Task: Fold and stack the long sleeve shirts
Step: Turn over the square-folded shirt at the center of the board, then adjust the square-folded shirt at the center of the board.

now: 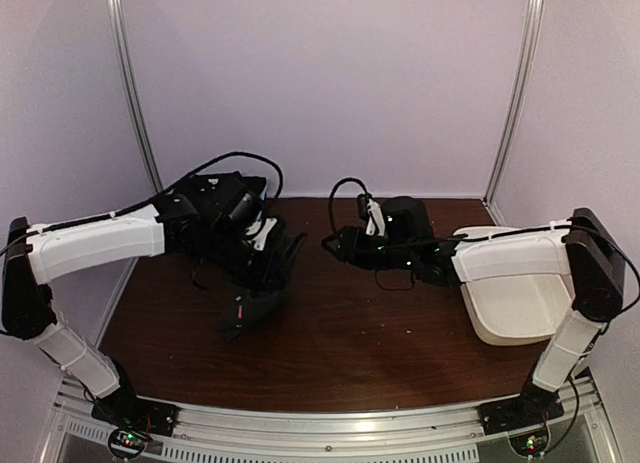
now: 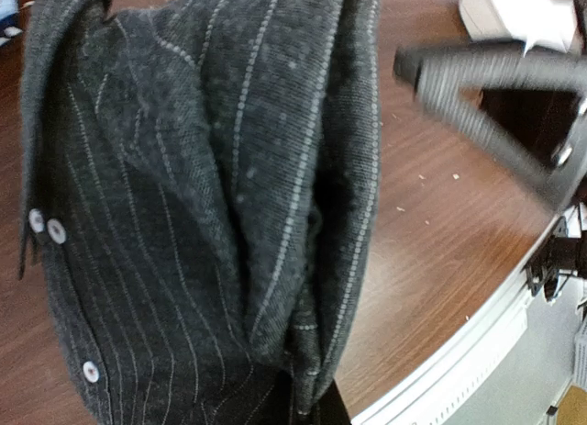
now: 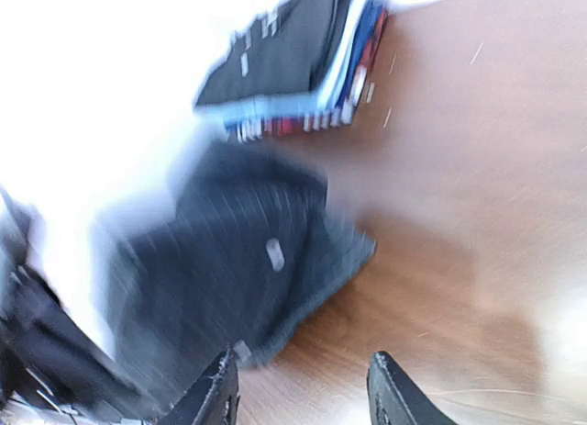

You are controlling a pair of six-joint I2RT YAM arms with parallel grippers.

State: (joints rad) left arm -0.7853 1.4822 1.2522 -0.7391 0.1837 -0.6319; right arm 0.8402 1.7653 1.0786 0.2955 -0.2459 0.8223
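Note:
My left gripper (image 1: pixel 272 255) is shut on the charcoal pinstripe shirt (image 1: pixel 252 305), which hangs from it in a bunch down to the table. In the left wrist view the shirt (image 2: pixel 183 214), with small white buttons, fills the left side and hides most of my left gripper (image 2: pixel 310 405). My right gripper (image 1: pixel 338 245) is open and empty just right of the shirt. In the right wrist view its gripper (image 3: pixel 303 397) hovers over bare wood, with the blurred shirt (image 3: pixel 229 260) beside its left finger. A stack of folded shirts (image 3: pixel 293 67), black and light blue, lies beyond.
A white plastic tub (image 1: pixel 515 293) stands on the right of the brown wooden table (image 1: pixel 380 353) and shows in the left wrist view (image 2: pixel 523 12). The metal rail (image 1: pixel 330 428) runs along the near edge. Pale walls close in the back and sides.

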